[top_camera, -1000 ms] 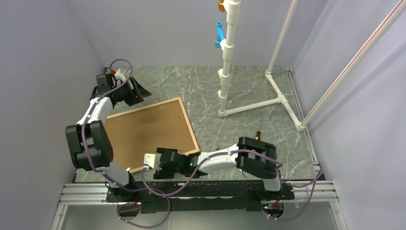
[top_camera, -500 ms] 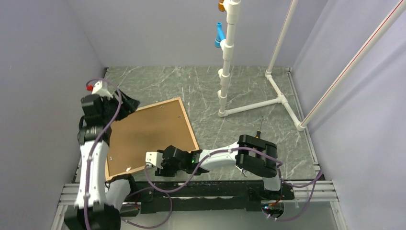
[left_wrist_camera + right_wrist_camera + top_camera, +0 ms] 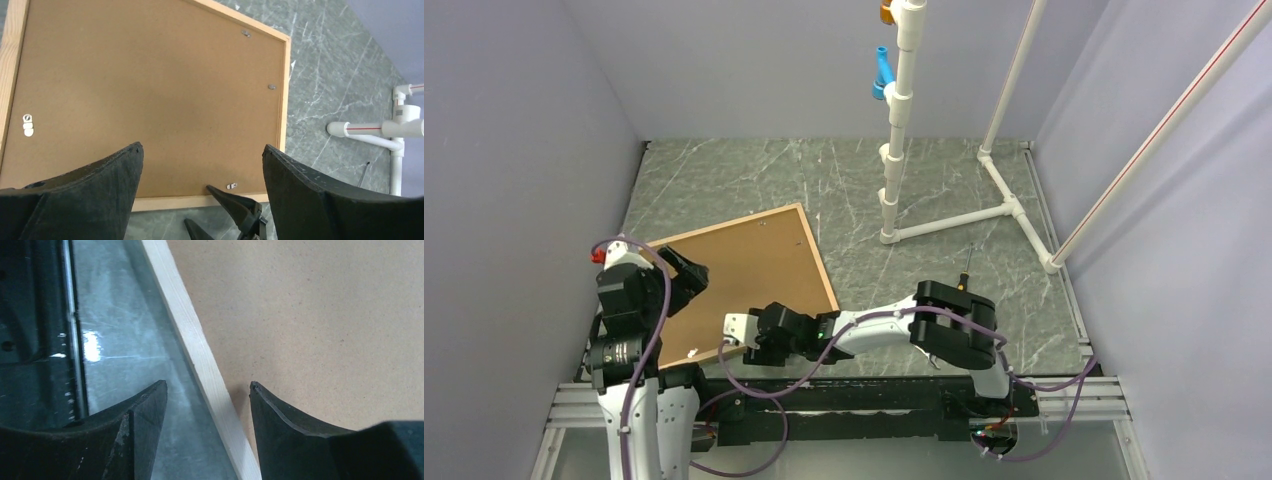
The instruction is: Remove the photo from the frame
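The frame (image 3: pixel 819 255) lies face down on the table, its thin light wood strips around a brown backing board (image 3: pixel 744 265). The photo is hidden under the board. My left gripper (image 3: pixel 688 272) hangs open and empty above the board's left part; in its wrist view the gripper (image 3: pixel 202 150) looks down on the board (image 3: pixel 150 85) and the frame (image 3: pixel 285 90). My right gripper (image 3: pixel 727 342) is open at the frame's near edge. In its wrist view the gripper (image 3: pixel 207 385) straddles the wood strip (image 3: pixel 190 335), one finger over the table, the other over the board (image 3: pixel 325 315).
Small metal tabs (image 3: pixel 272 86) and a hanger clip (image 3: pixel 28 125) sit on the board. A white pipe stand (image 3: pixel 894 150) with a blue piece (image 3: pixel 882 72) rises at the back right. A screwdriver (image 3: pixel 965 268) lies right of the frame. Walls close in on three sides.
My left arm has swung back from the frame's far left corner towards the near side and now hovers over the board's left part. My right gripper has stayed at the near edge.
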`<state>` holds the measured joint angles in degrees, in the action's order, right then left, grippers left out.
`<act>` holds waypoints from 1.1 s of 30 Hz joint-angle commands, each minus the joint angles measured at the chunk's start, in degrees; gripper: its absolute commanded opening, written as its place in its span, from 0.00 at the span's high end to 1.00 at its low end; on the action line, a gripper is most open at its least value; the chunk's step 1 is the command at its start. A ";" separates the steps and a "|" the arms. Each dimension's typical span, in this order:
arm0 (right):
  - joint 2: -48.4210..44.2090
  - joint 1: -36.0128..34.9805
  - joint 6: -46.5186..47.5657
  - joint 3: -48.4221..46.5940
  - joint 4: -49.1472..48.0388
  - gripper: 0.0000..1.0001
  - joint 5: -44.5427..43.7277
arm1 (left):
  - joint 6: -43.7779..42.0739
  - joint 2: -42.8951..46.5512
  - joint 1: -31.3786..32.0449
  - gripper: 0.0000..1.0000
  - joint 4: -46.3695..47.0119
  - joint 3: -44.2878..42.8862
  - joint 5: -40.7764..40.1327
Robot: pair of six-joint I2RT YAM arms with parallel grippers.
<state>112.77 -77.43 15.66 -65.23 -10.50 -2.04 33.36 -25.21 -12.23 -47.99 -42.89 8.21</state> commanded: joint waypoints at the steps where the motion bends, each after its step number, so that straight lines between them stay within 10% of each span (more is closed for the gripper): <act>1: 3.21 0.44 1.71 -3.45 1.45 0.36 -3.45 | 3.00 -0.99 -0.04 0.08 -7.09 -2.45 -4.60; 6: 6.00 0.54 2.48 -5.52 3.60 0.42 -4.16 | 6.16 -3.45 -0.02 0.07 -13.45 -2.40 -10.95; 18: 3.51 0.18 0.92 -2.83 -1.16 1.00 -1.10 | 16.82 2.29 -0.05 0.01 -14.77 0.53 -16.20; 33: -2.28 4.88 -13.45 -5.99 1.01 1.00 -2.26 | 34.67 6.21 0.00 0.01 -8.49 14.00 -0.35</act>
<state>114.98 -75.96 10.68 -68.14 -9.23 -1.76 60.27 -21.54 -12.23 -59.68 -31.44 1.69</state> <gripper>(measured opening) 0.289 0.994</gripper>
